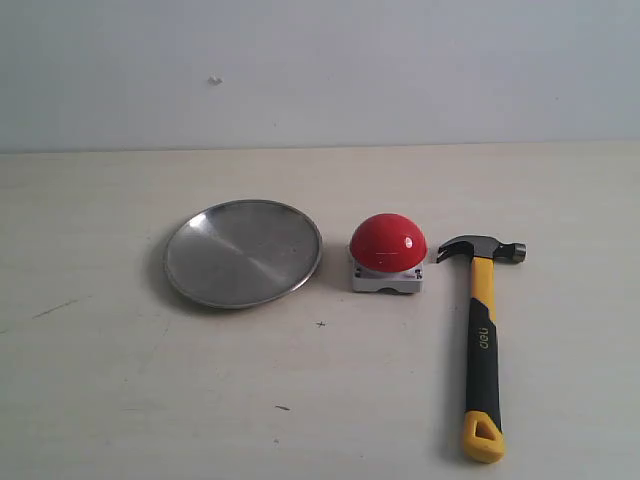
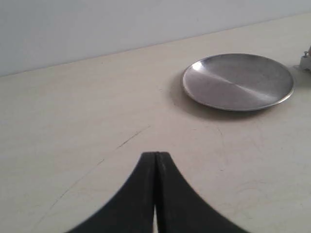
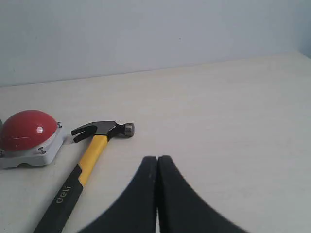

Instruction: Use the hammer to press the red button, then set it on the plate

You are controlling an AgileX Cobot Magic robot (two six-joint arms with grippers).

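The right gripper (image 3: 157, 158) had its two black fingers pressed together with nothing between them, poised over bare table (image 1: 300, 410). Nearest to those fingers lay the hammer (image 3: 92, 155), flat on the surface just ahead and to their inner side. Its black grip was closest to them and its dark steel head farthest. The handle lay free with open space on both sides, so this arm looked the likelier one to take it. The fingers would have to part first.

Just past the hammer's claw sat the red button (image 3: 26, 128) on its grey-white base, near the head but with a small gap. Set that close, it would probably need only a short carry before the press.

The left gripper (image 2: 155, 158) was likewise closed on itself and empty. The plate (image 2: 238, 77) rested well ahead of its fingers, toward the middle of the table, bare and ready to receive the hammer. A corner of the button's base showed just to the right of the plate's right rim. In the exterior view, plate, button and hammer stood in a row, with neither gripper in sight.

The table was pale and wood-toned, marked by faint curved scratches and a few small dark specks. Behind it rose a plain bluish-grey wall (image 1: 320, 70) bearing one tiny blemish.
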